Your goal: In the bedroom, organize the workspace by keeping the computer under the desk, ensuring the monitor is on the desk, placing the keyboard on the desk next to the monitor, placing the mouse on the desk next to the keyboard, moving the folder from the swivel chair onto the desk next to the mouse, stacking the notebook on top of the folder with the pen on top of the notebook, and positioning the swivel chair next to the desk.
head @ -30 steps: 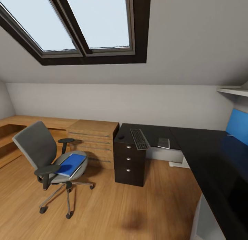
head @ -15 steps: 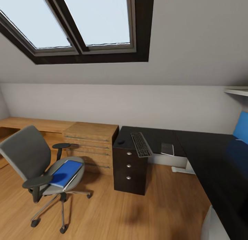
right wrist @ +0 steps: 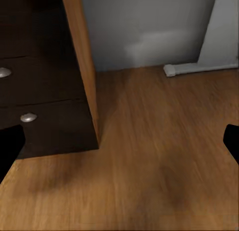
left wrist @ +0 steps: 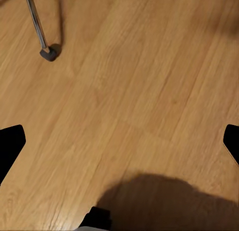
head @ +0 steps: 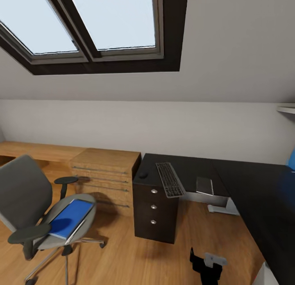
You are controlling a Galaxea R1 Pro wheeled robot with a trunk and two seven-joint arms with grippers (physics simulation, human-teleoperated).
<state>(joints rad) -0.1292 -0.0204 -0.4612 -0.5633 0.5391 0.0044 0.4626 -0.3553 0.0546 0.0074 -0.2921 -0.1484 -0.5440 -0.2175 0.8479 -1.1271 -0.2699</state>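
Folder (head: 69,218) flat on chair (head: 28,203) seat, left of black worktop (head: 246,182); keyboard (head: 169,179), mouse (head: 143,175) on worktop. Wood floor (left wrist: 134,91), skylight (head: 94,23). Both pincers spread wide, empty.

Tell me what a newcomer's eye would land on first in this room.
The bright blue folder lying on the seat of the grey swivel chair at the left stands out most against the wood floor. Next comes the glossy black desk on the right, with the keyboard lying on its near corner above the drawer unit and overhanging the front edge. Overhead, large skylights fill the sloped ceiling.
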